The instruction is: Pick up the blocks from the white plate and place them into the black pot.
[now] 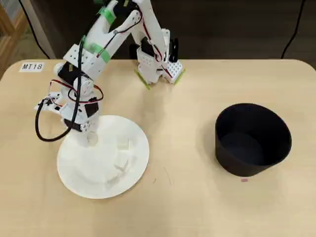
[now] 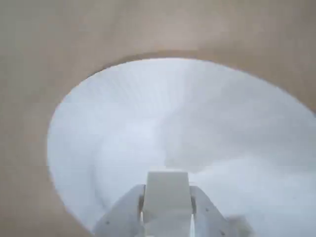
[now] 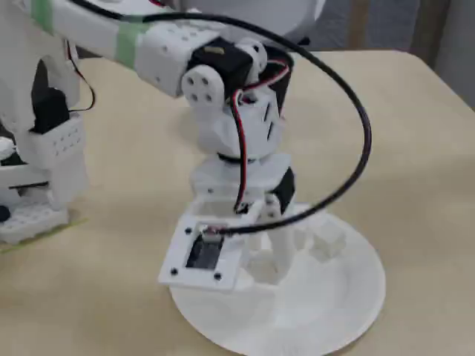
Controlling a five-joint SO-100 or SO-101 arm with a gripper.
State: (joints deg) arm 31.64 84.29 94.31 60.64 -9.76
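The white plate (image 1: 79, 173) lies on the left of the table in the overhead view. My gripper (image 1: 92, 139) points down over its upper left part. In the wrist view the gripper (image 2: 167, 190) is shut on one white block (image 2: 167, 205), held between the two fingers (image 2: 121, 215) just above the plate (image 2: 222, 123). Other white blocks (image 1: 122, 144) (image 1: 121, 165) lie on the plate's right half; one shows in the fixed view (image 3: 330, 239) beside the gripper (image 3: 276, 259). The black pot (image 1: 279, 148) stands at the right, well apart, and no block shows inside it.
The arm's base (image 1: 158, 66) stands at the table's far edge. A black cable loop (image 1: 42, 131) hangs left of the plate. A label reading MT18 (image 1: 32, 66) is stuck at the far left. Bare wooden tabletop (image 1: 182, 148) lies between plate and pot.
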